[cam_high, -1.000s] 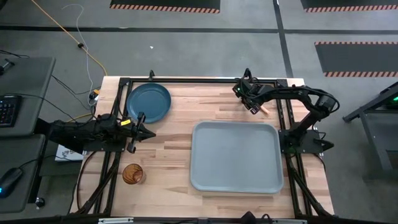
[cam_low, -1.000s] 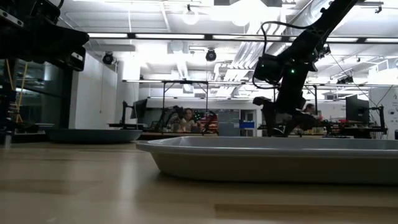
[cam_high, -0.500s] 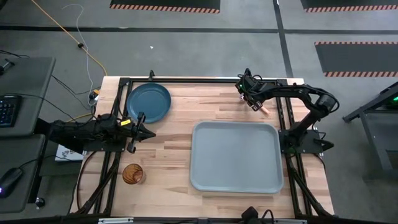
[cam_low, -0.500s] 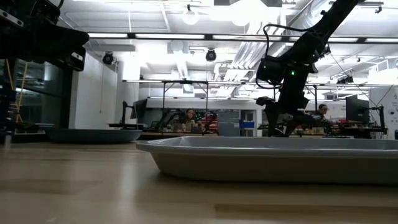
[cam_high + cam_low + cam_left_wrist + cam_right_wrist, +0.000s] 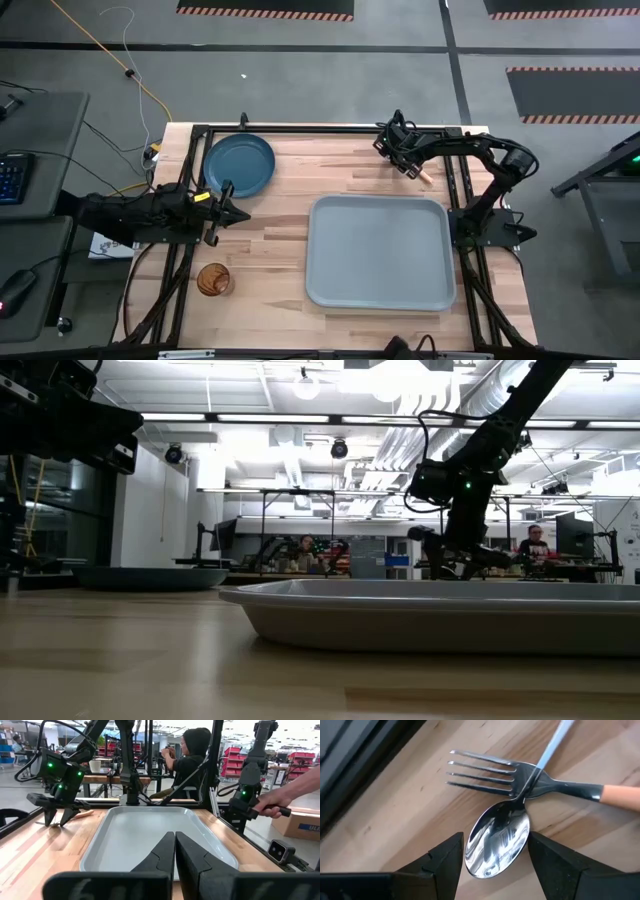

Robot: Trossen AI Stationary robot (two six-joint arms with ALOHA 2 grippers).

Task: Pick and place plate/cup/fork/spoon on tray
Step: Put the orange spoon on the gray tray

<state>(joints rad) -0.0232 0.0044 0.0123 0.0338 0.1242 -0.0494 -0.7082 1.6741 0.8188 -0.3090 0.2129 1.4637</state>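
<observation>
Spoon [image 5: 499, 837] between right gripper [image 5: 492, 857] fingers (open)

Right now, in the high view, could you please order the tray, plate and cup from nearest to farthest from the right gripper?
From the right gripper, at the table's far right:
1. Tray, just below it in the picture.
2. Plate, far left corner.
3. Cup, near left edge.

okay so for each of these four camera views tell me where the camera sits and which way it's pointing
High view: above the table, looking straight down; both arms show, with the tray and plate.
Low view: at table-top height, facing the room; the right arm hangs behind the tray.
Left wrist view: on the left arm, facing across the tray; the shut left claw shows.
Right wrist view: looking down past the open right claw at the spoon crossing the fork.
High, low and left wrist views share the tray.
</observation>
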